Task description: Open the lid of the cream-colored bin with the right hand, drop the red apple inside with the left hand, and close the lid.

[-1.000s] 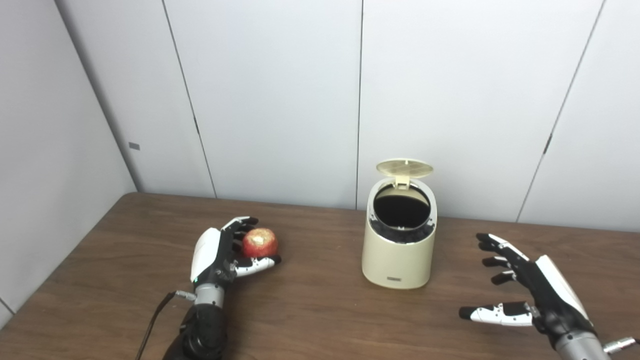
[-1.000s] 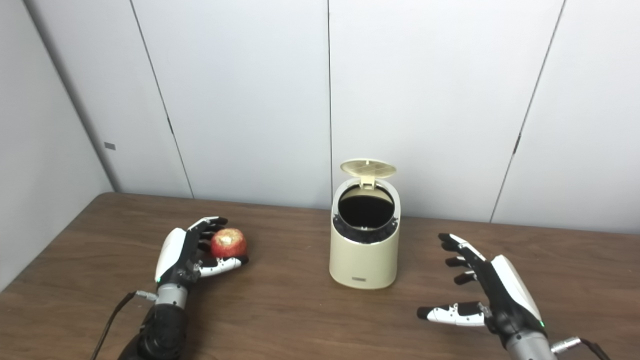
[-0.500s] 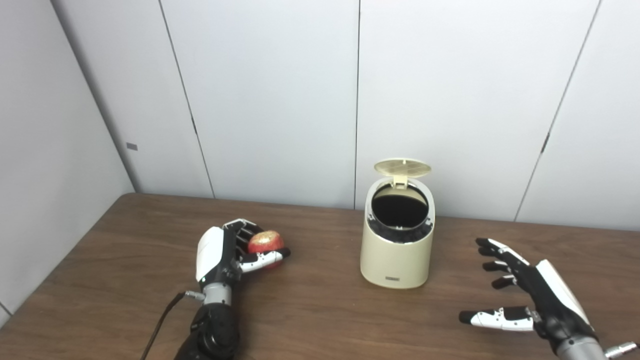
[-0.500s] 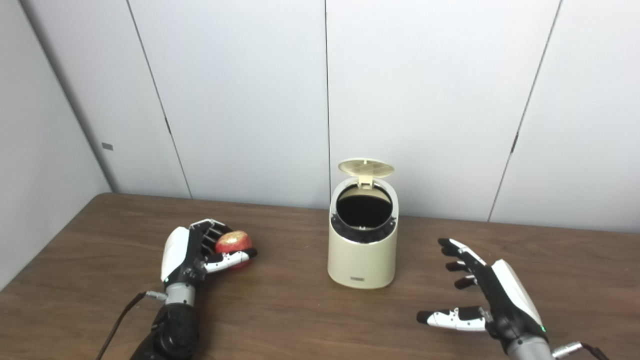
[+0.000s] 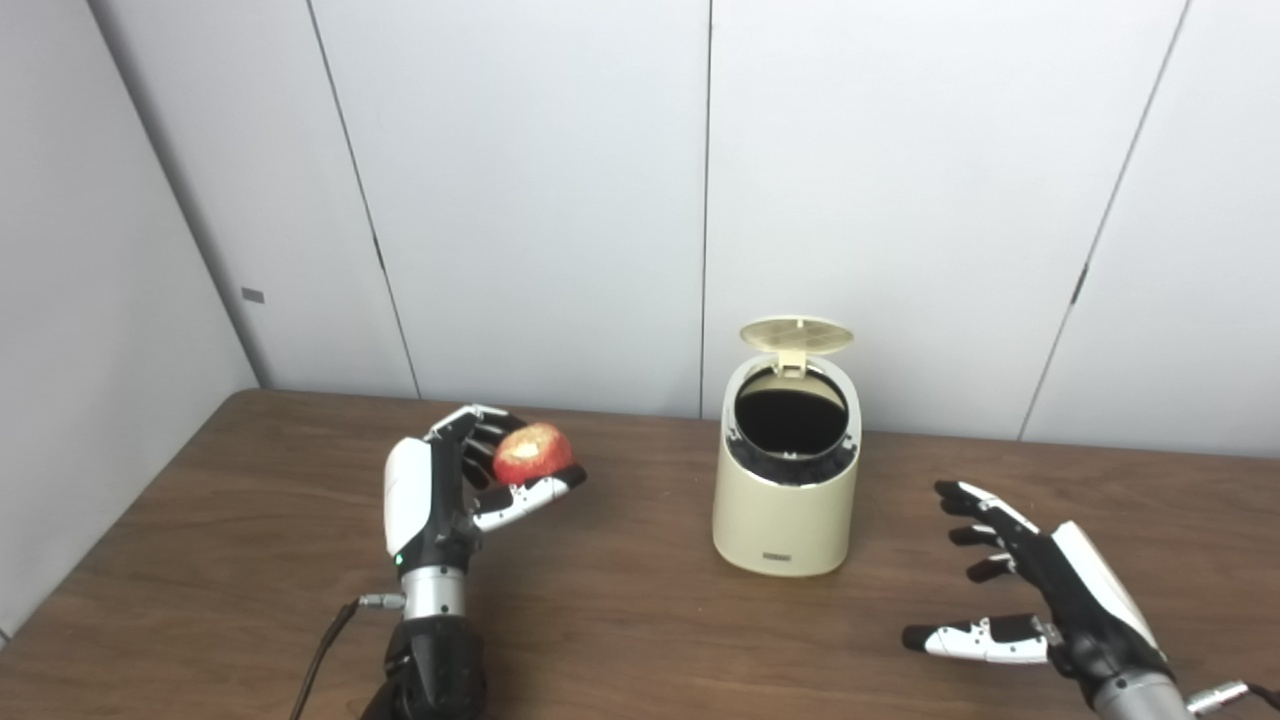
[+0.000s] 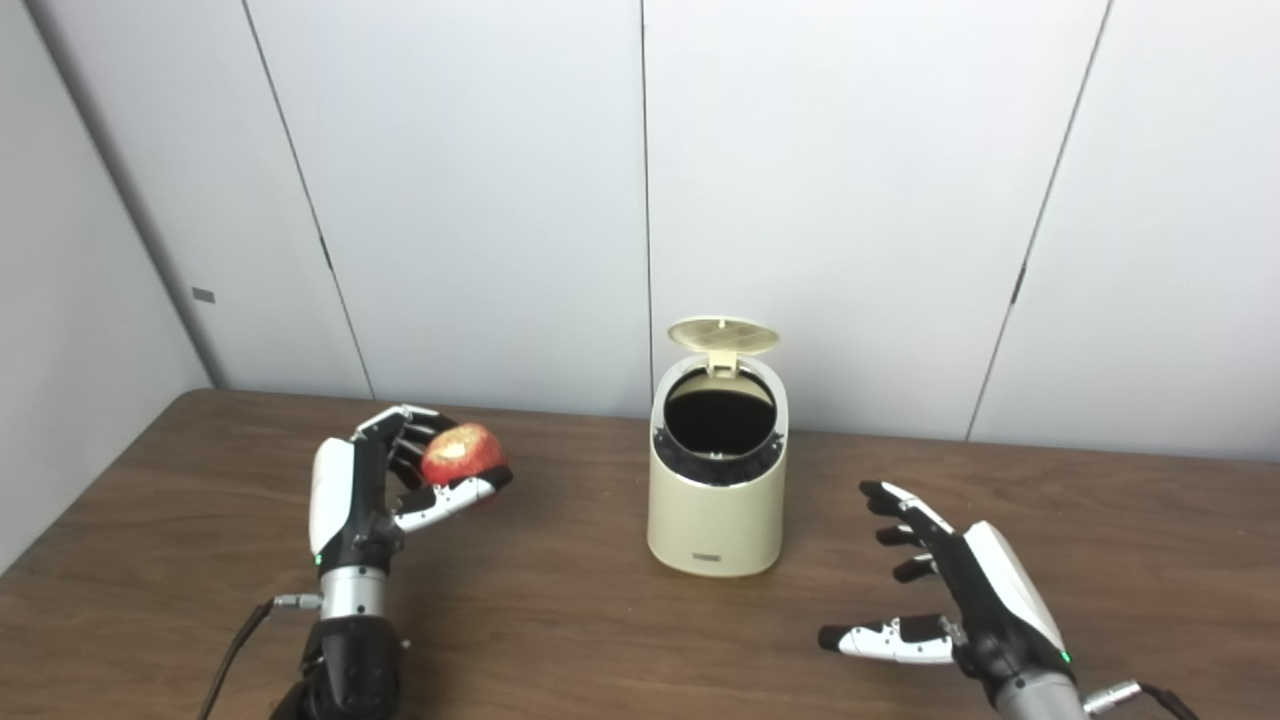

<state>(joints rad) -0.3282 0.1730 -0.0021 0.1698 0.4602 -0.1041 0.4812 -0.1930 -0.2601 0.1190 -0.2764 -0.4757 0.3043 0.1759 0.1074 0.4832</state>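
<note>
A cream-colored bin [image 5: 786,512] stands at the middle of the brown table [image 5: 640,610]. Its round lid [image 5: 796,334] is tipped up at the back, and the dark inside shows. My left hand [image 5: 447,490] is raised off the table to the bin's left, shut on the red apple [image 5: 531,453], whose pale yellowish top faces up. My right hand [image 5: 1040,594] hovers low over the table to the right of the bin, fingers spread apart, holding nothing.
Pale wall panels [image 5: 560,190] rise right behind the table's far edge and along the left side. A thin cable [image 5: 322,640] trails from my left wrist toward the front edge.
My left hand closed round the apple and lifted it off the table. The right hand drifted slightly down and left. The camera shifted a little.
</note>
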